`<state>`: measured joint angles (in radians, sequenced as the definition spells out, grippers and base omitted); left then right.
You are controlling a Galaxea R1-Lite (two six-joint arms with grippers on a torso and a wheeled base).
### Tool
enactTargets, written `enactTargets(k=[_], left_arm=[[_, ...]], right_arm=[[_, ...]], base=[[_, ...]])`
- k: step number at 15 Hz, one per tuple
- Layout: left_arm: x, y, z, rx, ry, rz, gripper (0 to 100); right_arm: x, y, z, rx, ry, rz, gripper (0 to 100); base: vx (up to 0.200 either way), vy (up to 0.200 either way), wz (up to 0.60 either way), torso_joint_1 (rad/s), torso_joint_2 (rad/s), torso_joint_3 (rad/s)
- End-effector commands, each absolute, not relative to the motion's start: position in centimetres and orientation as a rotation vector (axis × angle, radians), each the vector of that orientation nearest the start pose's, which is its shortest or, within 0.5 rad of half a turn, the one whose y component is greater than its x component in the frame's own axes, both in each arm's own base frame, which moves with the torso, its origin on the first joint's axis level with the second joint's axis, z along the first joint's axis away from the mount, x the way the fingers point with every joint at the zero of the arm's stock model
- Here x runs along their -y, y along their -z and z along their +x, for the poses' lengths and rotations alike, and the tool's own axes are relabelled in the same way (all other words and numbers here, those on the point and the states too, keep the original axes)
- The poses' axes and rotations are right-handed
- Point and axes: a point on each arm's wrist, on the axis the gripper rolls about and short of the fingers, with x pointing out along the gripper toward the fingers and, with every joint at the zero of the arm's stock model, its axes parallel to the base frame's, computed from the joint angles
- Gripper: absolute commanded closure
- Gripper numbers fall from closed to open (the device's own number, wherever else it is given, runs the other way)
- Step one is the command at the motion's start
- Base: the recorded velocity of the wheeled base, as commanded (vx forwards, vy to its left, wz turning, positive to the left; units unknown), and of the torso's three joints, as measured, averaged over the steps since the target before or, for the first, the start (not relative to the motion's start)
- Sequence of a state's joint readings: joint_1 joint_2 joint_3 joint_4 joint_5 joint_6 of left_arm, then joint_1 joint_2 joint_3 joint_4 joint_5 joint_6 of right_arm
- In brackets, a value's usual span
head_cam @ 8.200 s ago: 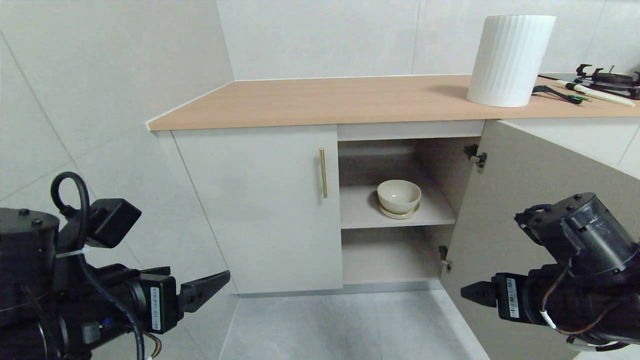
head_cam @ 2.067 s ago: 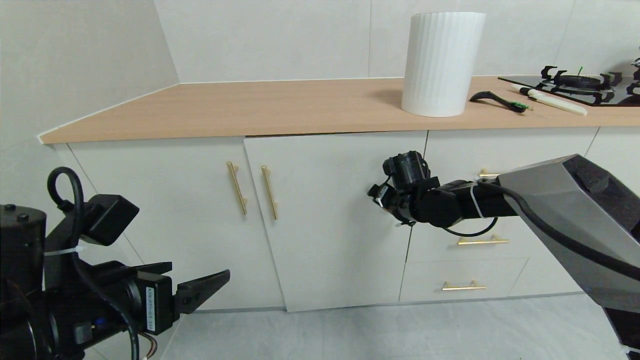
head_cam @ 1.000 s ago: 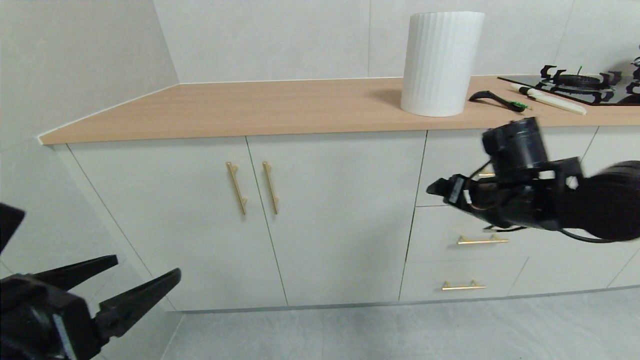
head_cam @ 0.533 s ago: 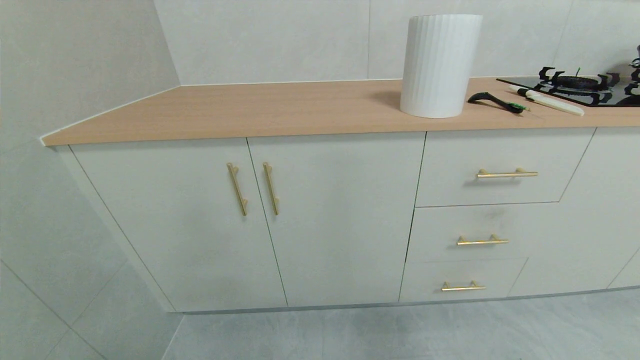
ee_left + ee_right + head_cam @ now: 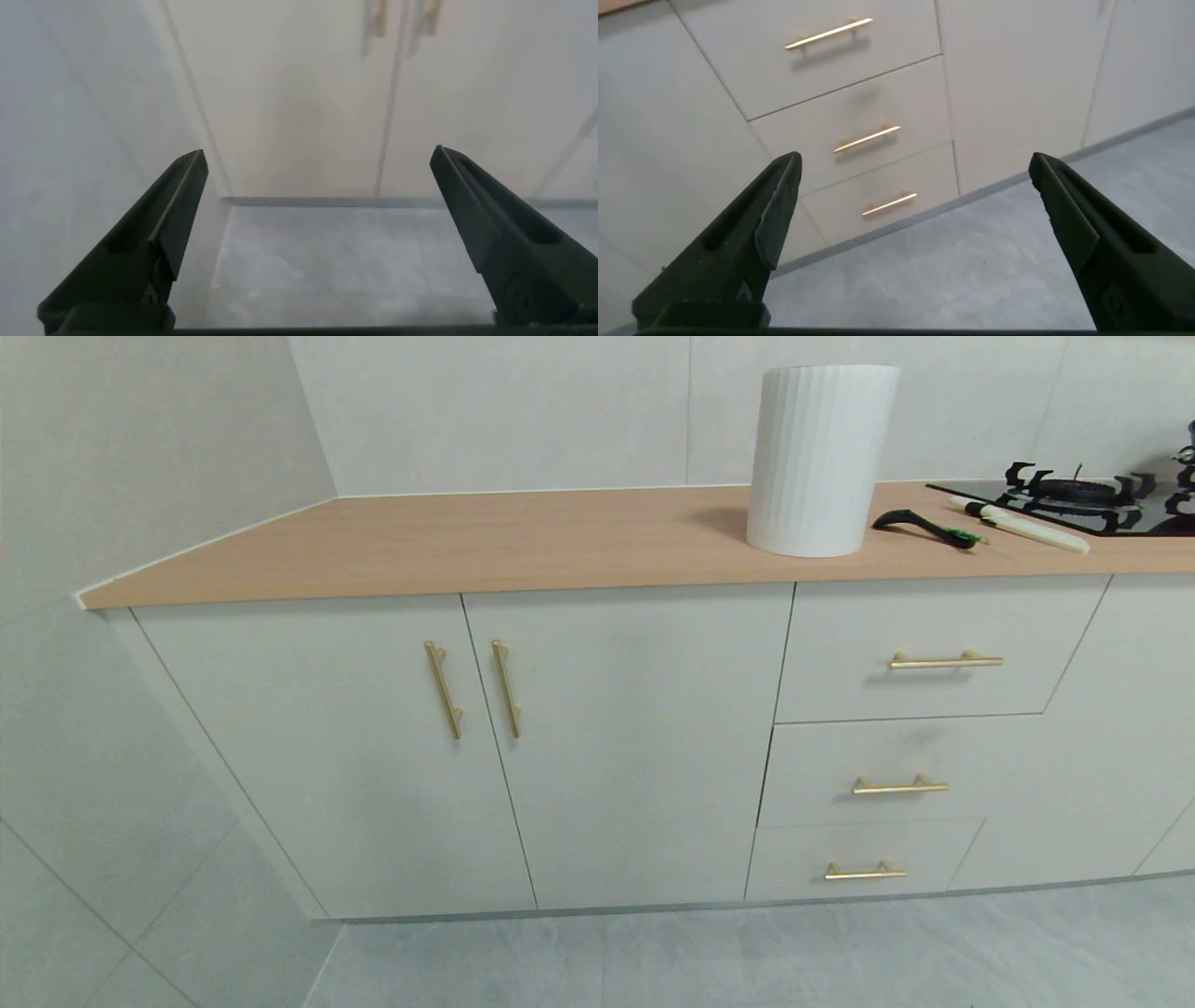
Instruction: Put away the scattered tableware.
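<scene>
Cabinet [image 5: 607, 747] stands closed, pale grey with slim gold handles [image 5: 505, 688].

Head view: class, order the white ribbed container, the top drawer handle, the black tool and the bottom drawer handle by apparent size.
1. white ribbed container
2. top drawer handle and black tool: alike in length, so unranked
3. bottom drawer handle, the shortest
</scene>
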<state>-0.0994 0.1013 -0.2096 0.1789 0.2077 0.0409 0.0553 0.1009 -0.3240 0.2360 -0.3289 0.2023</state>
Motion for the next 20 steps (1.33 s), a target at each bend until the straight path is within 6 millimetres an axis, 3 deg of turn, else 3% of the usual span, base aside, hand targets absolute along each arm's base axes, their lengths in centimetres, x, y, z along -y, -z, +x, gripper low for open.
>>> enactTargets(k=[1,4,6,9,16,20], left_arm=[[-0.6,-10.8,-3.1,-0.056,-0.167,0.055,0],[-0.4,-8.4,-3.0,-0.059,-0.171,0.087,0],[-0.4,-8.2,-2.6,0.004,-0.155,0.068,0],[-0.1,-7.4,-2.3,-0.011,-0.034,0.045,0],[-0.1,-7.5,-2.3,-0.001,-0.034,0.038,0],[-0.1,-7.5,-2.3,-0.001,-0.035,0.029,0]], right_arm=[[0.7,-10.9,-4.4,0.013,0.31,0.186,0],[0.7,-8.6,-3.2,-0.026,0.337,0.16,0],[0.6,-8.1,-2.6,0.025,0.278,0.102,0],[0.4,-8.0,-2.3,0.051,0.182,0.026,0],[0.4,-8.0,-2.3,0.05,0.187,0.029,0],[0.2,-8.0,-2.3,0.046,0.085,-0.033,0]], base=[[0.0,0.0,0.0,0.0,0.0,0.0],[0.0,0.0,0.0,0.0,0.0,0.0],[0.0,0.0,0.0,0.0,0.0,0.0],[0.0,0.0,0.0,0.0,0.0,0.0],[0.0,0.0,0.0,0.0,0.0,0.0],[0.0,0.0,0.0,0.0,0.0,0.0]])
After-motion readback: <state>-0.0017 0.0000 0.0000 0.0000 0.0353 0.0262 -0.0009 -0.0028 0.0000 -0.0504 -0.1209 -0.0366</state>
